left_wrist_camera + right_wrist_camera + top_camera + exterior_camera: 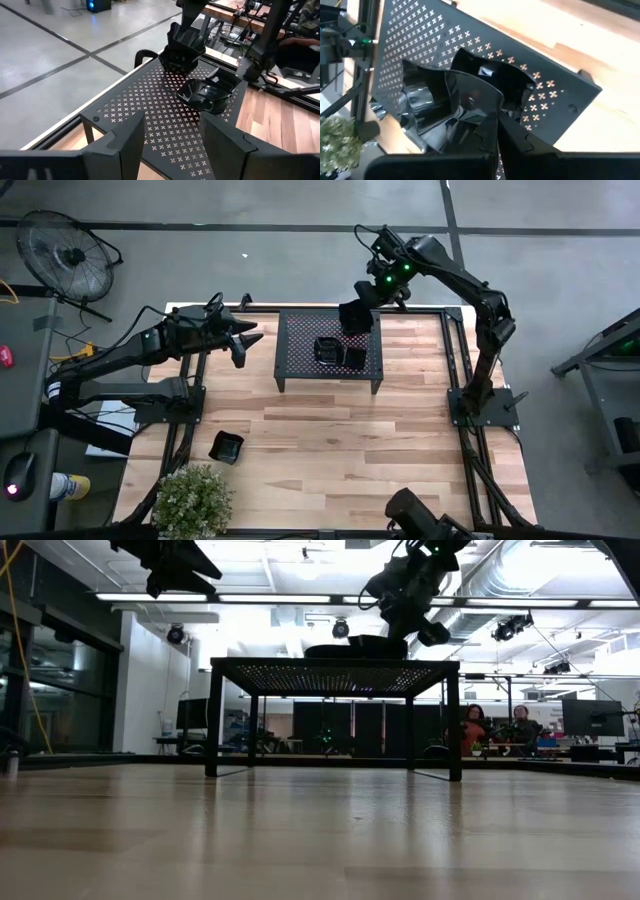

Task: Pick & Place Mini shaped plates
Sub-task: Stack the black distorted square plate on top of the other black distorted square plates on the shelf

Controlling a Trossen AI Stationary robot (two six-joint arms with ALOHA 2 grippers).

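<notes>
A black perforated rack [300, 340] stands at the table's far middle. Two mini shaped plates [338, 353] lie side by side on it; they also show in the left wrist view [207, 94]. My right gripper [366, 302] is over the rack's far edge, shut on a third glossy black plate [356, 318]. My left gripper [250, 343] hangs open, with nothing between its fingers, to the left of the rack and higher than its top. Another plate [226, 447] lies flat on the wooden table near the left front. My right gripper pinches the plate's rim [470, 117] between its two fingers, coming slanting down from the far right side. The plate is tilted, its hollow side [184, 46] turned toward the table's left, and hangs below the fingers over the rack's far edge.
A potted plant [190, 500] stands at the near left corner. Black frame rails [458, 350] run along the table's sides. Bare wood [350, 440] lies in front of the rack. People sit at desks in the room behind [470, 728].
</notes>
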